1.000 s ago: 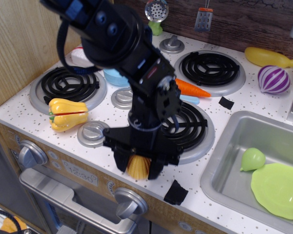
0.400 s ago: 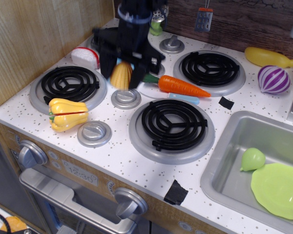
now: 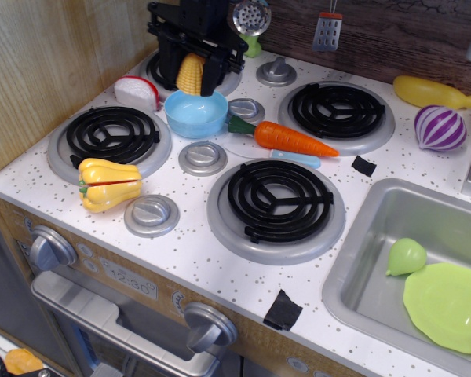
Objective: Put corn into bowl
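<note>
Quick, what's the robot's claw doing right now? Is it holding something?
Gripper: jaws closed on the corn, holding it just above the blue bowl.

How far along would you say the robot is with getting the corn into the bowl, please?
Pickup and carry look done: the tool is shut on the corn, holding it off the stovetop just above the far rim of the light blue bowl. In hand is lining it up over the bowl. Left: lower and release, since the bowl looks empty.

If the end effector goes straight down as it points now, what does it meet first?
Most likely the bowl: the end effector, shut on the corn, hangs just above its rim. Depth is unclear from this single view.
</note>
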Motion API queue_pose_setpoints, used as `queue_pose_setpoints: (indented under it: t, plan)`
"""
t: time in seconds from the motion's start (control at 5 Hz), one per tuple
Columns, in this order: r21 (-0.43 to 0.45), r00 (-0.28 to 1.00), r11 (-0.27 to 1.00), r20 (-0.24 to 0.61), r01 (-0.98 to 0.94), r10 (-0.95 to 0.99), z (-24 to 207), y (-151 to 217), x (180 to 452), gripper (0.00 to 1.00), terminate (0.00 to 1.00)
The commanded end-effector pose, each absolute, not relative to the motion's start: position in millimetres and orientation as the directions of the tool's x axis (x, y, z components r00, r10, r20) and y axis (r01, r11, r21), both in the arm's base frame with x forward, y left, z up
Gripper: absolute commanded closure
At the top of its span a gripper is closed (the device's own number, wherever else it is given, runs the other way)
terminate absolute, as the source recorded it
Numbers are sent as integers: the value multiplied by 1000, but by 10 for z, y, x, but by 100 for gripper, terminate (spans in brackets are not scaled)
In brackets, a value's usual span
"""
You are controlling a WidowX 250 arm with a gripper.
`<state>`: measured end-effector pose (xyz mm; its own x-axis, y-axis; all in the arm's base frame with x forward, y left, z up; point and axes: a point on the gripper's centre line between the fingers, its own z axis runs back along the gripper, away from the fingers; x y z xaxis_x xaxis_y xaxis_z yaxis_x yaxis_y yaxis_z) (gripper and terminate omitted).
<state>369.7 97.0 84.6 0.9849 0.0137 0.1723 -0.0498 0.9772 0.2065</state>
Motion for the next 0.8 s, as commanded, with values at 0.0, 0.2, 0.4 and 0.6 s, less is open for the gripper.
queue_pose_setpoints:
  t: [0.0, 0.2, 0.4, 0.6]
  plan:
    - [230, 965, 973, 260, -35, -27, 974, 1168, 3822, 0, 0]
    - [230, 965, 973, 260, -35, -27, 974, 1168, 3822, 0, 0]
    - [230, 965, 973, 260, -35, -27, 974, 1168, 3822, 0, 0]
    - [230, 965, 973, 260, -35, -27, 974, 1168, 3822, 0, 100]
